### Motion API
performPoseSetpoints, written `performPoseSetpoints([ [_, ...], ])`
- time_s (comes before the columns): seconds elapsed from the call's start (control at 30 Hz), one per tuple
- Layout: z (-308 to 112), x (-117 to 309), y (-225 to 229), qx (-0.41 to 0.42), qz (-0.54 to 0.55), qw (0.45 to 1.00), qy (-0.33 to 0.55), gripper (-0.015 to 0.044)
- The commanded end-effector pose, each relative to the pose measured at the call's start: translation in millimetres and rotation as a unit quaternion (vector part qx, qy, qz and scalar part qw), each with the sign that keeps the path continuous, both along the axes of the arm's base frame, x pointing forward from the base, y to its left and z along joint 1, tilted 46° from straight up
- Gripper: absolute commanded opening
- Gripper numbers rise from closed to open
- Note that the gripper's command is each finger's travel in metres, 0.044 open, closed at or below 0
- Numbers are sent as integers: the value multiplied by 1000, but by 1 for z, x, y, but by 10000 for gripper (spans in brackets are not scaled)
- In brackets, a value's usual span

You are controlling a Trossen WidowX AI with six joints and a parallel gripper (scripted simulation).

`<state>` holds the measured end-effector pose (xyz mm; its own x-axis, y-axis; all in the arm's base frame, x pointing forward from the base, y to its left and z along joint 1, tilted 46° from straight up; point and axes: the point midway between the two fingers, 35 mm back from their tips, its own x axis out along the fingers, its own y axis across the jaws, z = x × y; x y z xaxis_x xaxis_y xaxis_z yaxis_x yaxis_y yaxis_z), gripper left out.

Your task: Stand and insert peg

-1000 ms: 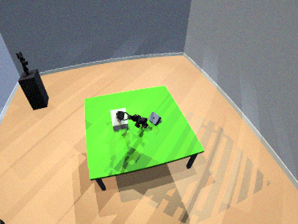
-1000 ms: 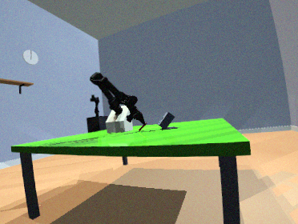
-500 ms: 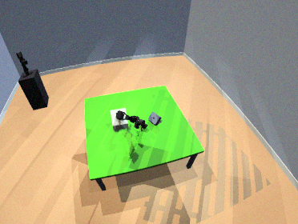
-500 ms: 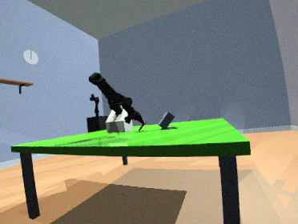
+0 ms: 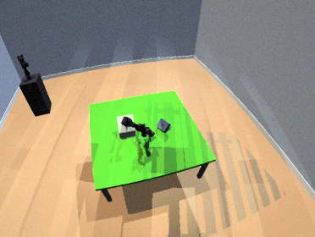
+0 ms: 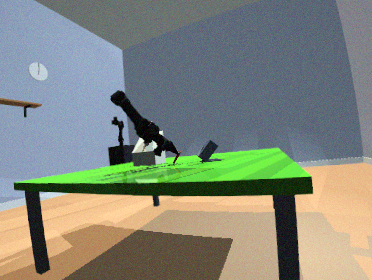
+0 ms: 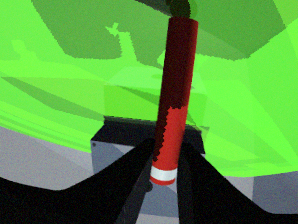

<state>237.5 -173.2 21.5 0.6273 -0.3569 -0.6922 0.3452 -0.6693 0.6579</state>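
Observation:
The red peg (image 6: pixel 177 158) (image 7: pixel 177 90) has a white band near the end held by my gripper (image 6: pixel 179 152) (image 7: pixel 167 148). The gripper is shut on the peg close to that band. In the exterior view the peg hangs down steeply, somewhat tilted, with its plain end low near the table; whether it touches is too small to tell. In the wrist view the plain end points up the picture, beside a dark shadow. The dark sloped panel (image 5: pixel 163 125) (image 6: pixel 208 150) (image 7: pixel 112 156) stands apart from the peg; its hole is not clear in the exterior view.
The green table (image 5: pixel 106 169) (image 6: pixel 250 172) carries the arm and panel. A white and grey block (image 5: pixel 127 135) (image 6: pixel 144 159) stands by the arm's base. A black pedestal (image 5: pixel 35 95) with another small arm stands on the floor away from the table.

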Motion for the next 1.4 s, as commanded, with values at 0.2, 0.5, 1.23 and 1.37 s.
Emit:
performPoseSetpoints([
  [0.2,4,-7,0,12,33,999,-32,49],
  [0.5,5,-13,-1,25,59,996,-58,49],
  [1.23,8,-27,-6,58,121,984,-120,49],
  [1.37,8,-30,-6,64,133,980,-131,49],
])
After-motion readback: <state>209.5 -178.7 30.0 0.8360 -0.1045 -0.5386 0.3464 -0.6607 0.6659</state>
